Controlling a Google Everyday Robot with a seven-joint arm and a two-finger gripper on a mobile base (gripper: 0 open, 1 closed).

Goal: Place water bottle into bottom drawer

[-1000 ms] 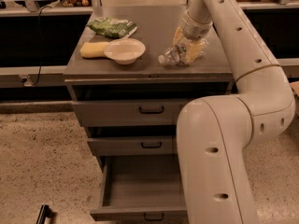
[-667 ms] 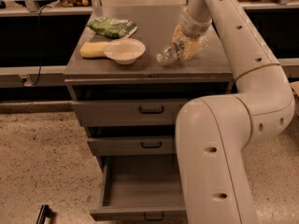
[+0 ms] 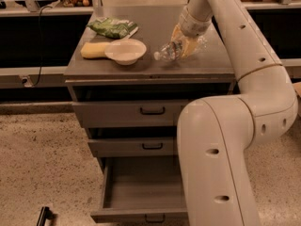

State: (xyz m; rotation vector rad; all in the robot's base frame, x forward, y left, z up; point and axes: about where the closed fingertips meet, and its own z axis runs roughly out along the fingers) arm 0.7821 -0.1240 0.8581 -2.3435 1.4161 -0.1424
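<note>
The water bottle (image 3: 168, 51) is clear and crinkled, and lies tilted over the cabinet top (image 3: 155, 20) with its white cap pointing left. My gripper (image 3: 184, 42), with yellowish fingers, is shut around the bottle's middle, at the right of the top. The bottle's base shows past the fingers on the right. The bottom drawer (image 3: 141, 187) is pulled open below, a deep grey box with nothing in it and a small dark handle on its front. My arm hides its right side.
A white bowl (image 3: 124, 50), a yellow sponge-like piece (image 3: 91, 50) and a green bag (image 3: 113, 27) lie on the left of the cabinet top. The two upper drawers (image 3: 127, 113) are closed. A small black object (image 3: 44, 215) lies on the floor at lower left.
My gripper and the bottle have shifted a little to the left and up. The drawer and the other things have not moved.
</note>
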